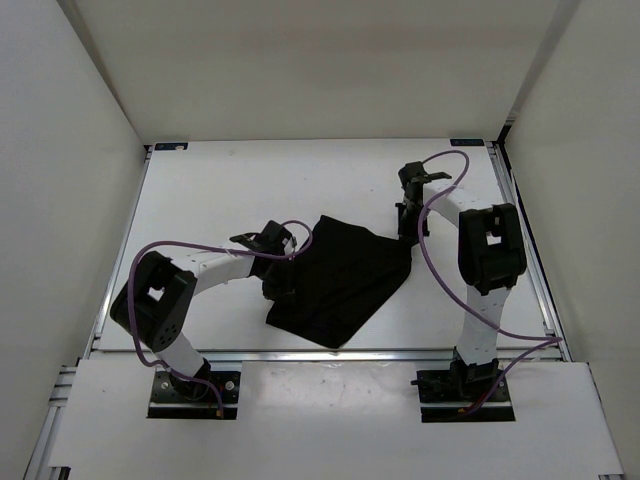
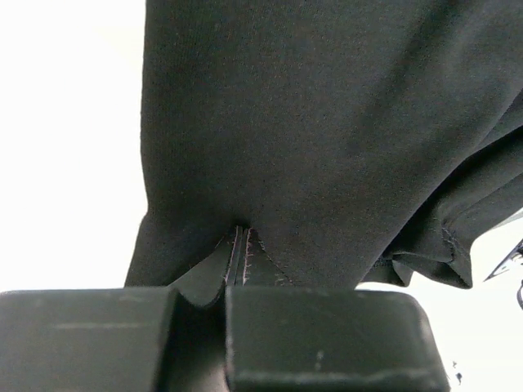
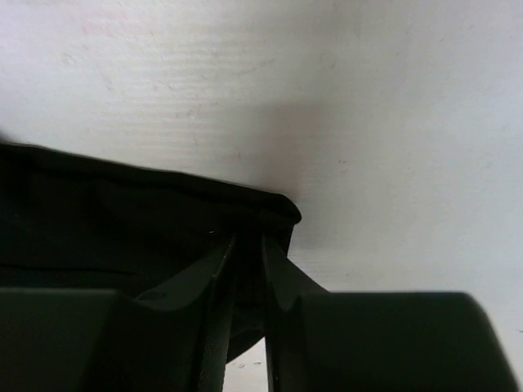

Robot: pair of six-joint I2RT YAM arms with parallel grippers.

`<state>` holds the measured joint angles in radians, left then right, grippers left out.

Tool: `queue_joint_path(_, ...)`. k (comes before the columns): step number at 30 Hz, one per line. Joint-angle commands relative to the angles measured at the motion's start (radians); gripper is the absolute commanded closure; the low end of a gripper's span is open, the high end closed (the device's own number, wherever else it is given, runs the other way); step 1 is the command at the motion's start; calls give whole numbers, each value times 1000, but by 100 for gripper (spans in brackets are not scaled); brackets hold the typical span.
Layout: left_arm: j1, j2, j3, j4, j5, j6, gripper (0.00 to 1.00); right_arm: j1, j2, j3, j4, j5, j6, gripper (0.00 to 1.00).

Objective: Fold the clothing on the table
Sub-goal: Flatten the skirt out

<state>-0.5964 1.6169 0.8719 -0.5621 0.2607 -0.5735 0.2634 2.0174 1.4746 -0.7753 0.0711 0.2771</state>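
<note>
From above, the clothing (image 1: pixel 345 280) lies mid-surface (image 1: pixel 200 190), its long axis running from far right to near left. My left tool (image 1: pixel 277 262) is at its left edge and my right tool (image 1: pixel 405 232) at its far right corner. At the left wrist, my tool is clenched on a pinch of fabric, the rest spreading away ahead. At the right wrist, narrow jaws straddle the clothing's corner, though I cannot tell whether they bite.
</note>
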Motion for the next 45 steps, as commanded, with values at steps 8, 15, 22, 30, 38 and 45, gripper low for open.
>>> queue_joint_path(8,15,-49,-7,22,25,-11,100,13,0,22,-53,19,5,100)
queue_joint_path(15,43,-58,-1,51,54,-31,100,-18,-232,58,-39,-106,75,100)
queue_joint_path(22,58,-61,16,77,72,-51,100,-216,-448,-245,103,-377,146,100)
queue_joint_path(30,174,-63,61,209,239,-127,82,-342,-511,-413,163,-439,140,100)
queue_joint_path(38,270,-20,216,217,259,-124,59,-355,-585,-453,93,-205,153,99)
queue_joint_path(45,270,109,258,494,393,-177,50,-329,-574,-415,16,-76,128,100)
